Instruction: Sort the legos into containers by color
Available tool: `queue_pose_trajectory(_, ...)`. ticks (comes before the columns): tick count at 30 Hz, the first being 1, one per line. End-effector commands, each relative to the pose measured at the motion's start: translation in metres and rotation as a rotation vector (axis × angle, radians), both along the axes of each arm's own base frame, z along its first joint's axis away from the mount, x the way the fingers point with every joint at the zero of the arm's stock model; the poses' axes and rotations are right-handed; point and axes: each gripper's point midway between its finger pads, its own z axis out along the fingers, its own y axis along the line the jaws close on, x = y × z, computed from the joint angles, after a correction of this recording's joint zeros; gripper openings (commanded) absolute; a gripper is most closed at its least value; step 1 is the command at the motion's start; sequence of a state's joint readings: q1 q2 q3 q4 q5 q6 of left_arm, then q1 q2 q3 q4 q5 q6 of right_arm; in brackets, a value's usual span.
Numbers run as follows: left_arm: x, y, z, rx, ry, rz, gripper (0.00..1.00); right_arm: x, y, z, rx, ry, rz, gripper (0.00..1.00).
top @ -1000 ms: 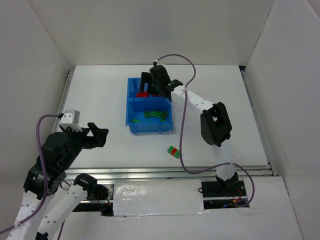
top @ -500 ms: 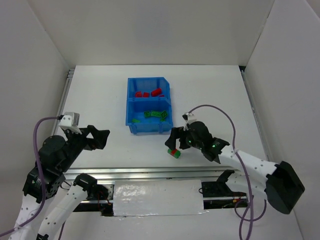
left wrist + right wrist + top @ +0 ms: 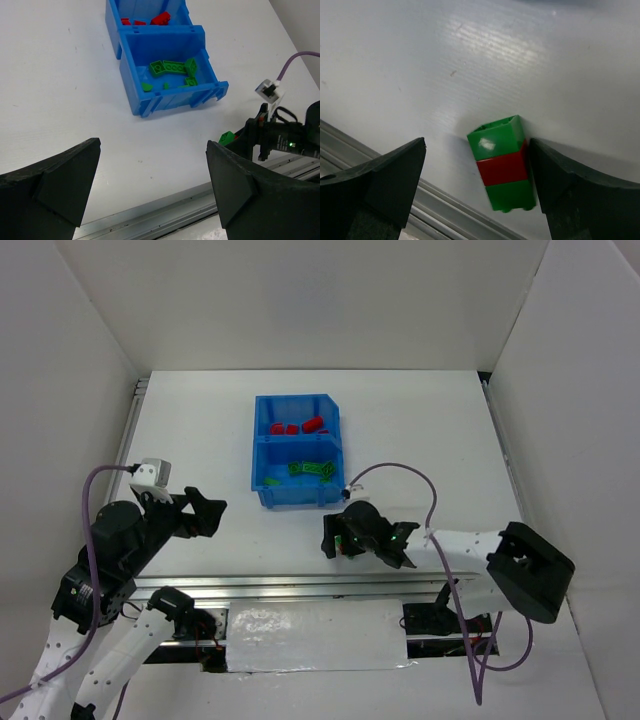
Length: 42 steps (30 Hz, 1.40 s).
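By the table's [image 3: 430,440] front edge, the right end effector [image 3: 335,537] has swung off the bin [image 3: 258,465] and dropped over the lone stack [image 3: 502,162]. Its jaws are spread wide, one finger well clear, the other just beside the stack or touching it, can't tell. From above, the stack's nearly hidden. It lies flat, green-red-green, long axis along the gap, one green end toward the front rail [image 3: 455,207]. The left end effector [image 3: 152,185] hangs released, well apart. In the bin, the reds [image 3: 297,426] are in the far compartment, the greens [image 3: 310,469] in the near one.
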State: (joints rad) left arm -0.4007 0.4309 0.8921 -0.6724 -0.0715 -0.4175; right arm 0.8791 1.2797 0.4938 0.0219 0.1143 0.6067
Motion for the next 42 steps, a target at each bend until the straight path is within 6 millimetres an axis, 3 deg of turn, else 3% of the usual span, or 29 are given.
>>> queue_pose_trajectory(1,0.002,-0.005,0.012,-0.005,-0.048,-0.03,0.99,0.0,0.01,-0.008,-0.07,-0.014,-0.047,0.91)
queue_pose_trajectory(2,0.002,-0.006,0.011,-0.004,-0.047,-0.034,0.99,-0.007,0.02,-0.007,-0.088,-0.021,-0.03,0.89)
queue_pose_trajectory(6,0.003,-0.007,0.011,-0.002,-0.045,-0.039,0.99,-0.004,0.01,-0.027,-0.223,-0.021,-0.12,0.84)
queue_pose_trajectory(9,0.002,-0.008,0.01,-0.001,-0.043,-0.043,0.99,-0.004,0.009,-0.037,-0.279,-0.001,-0.166,0.68)
queue_pose_trajectory(11,0.002,-0.008,0.011,-0.002,-0.045,-0.046,1.0,-0.004,0.011,-0.036,-0.287,-0.009,-0.18,0.67)
queue_pose_trajectory(15,0.004,-0.01,0.008,0.006,-0.031,-0.052,0.99,-0.014,0.016,-0.028,-0.252,0.001,-0.147,0.88)
queue_pose_trajectory(18,0.004,-0.011,0.008,0.007,-0.028,-0.059,0.99,-0.023,0.012,-0.024,-0.215,0.01,-0.123,0.97)
queue_pose_trajectory(20,0.005,-0.012,0.007,0.009,-0.026,-0.062,1.0,-0.025,0.015,-0.016,-0.166,-0.006,-0.093,0.98)
queue_pose_trajectory(29,0.004,-0.014,0.007,0.007,-0.028,-0.073,0.99,-0.05,-0.003,-0.027,-0.197,0.059,-0.041,0.86)
queue_pose_trajectory(33,0.005,-0.014,0.006,0.009,-0.02,-0.07,1.0,-0.053,-0.007,-0.033,-0.201,0.063,-0.033,0.76)
queue_pose_trajectory(37,0.005,-0.015,0.005,0.007,-0.019,-0.074,0.99,-0.053,0.003,-0.039,-0.184,0.064,-0.005,0.71)
queue_pose_trajectory(42,0.005,-0.016,0.005,0.009,-0.013,-0.078,1.0,-0.051,0.019,-0.041,-0.171,0.065,0.026,0.49)
